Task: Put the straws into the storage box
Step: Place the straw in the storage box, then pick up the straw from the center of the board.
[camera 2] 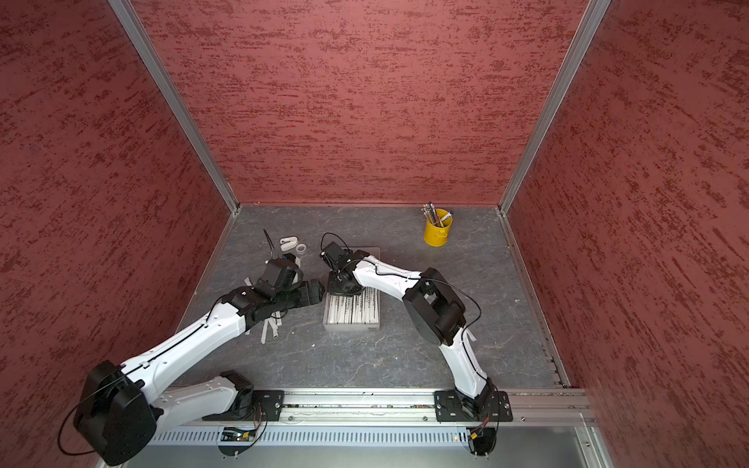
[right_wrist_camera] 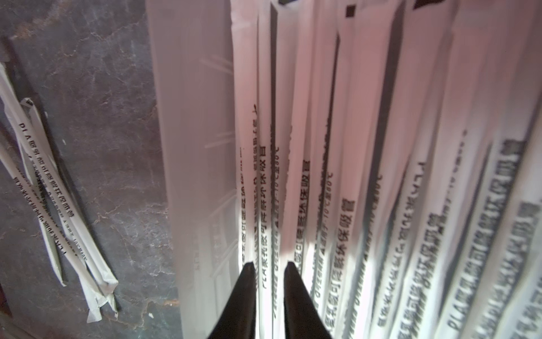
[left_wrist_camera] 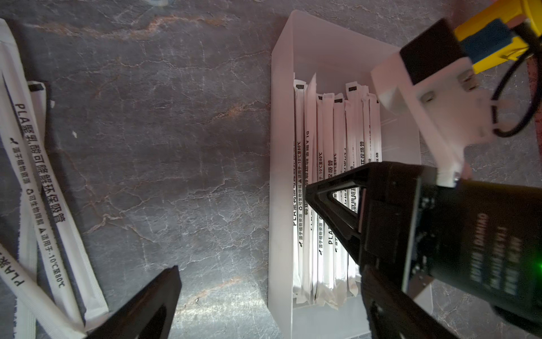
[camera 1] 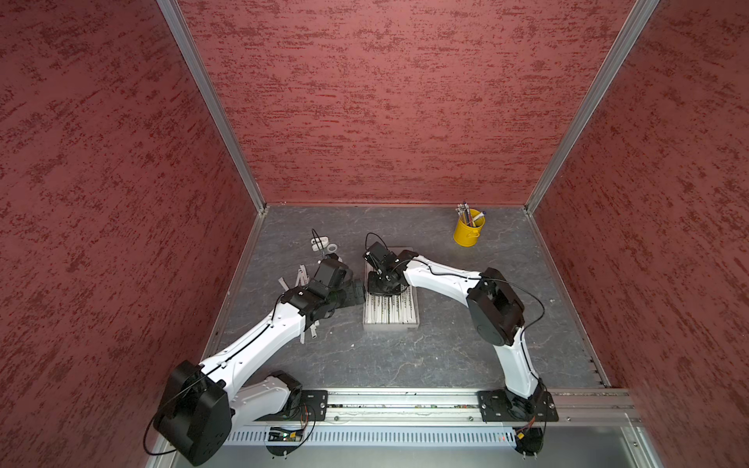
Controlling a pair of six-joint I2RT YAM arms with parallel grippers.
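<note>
Table point(camera 1: 405, 364): grey, marbled.
Storage box point(camera 1: 391, 326) point(left_wrist_camera: 281, 176) mid-table, holds straws point(camera 1: 391, 310) point(left_wrist_camera: 325, 176) lying lengthwise, side by side.
Yellow cup point(camera 1: 467, 235) at far right, holds pens point(camera 1: 466, 212).
Loose straws point(left_wrist_camera: 38, 176) point(right_wrist_camera: 50, 190) crossed on table beside box, under left arm.
Right gripper point(right_wrist_camera: 269, 264) down in box, jaws narrowly parted astride one straw; pinching or not, cannot tell.
Left gripper point(left_wrist_camera: 269, 268) raised beside box, jaws spread wide, empty.
Wrapper print: "PLA", "-10°C至80°C".

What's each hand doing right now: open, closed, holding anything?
Left hand: wide open, empty.
Right hand: slightly open, tips down among the straws in the storage box; no grip visible.
</note>
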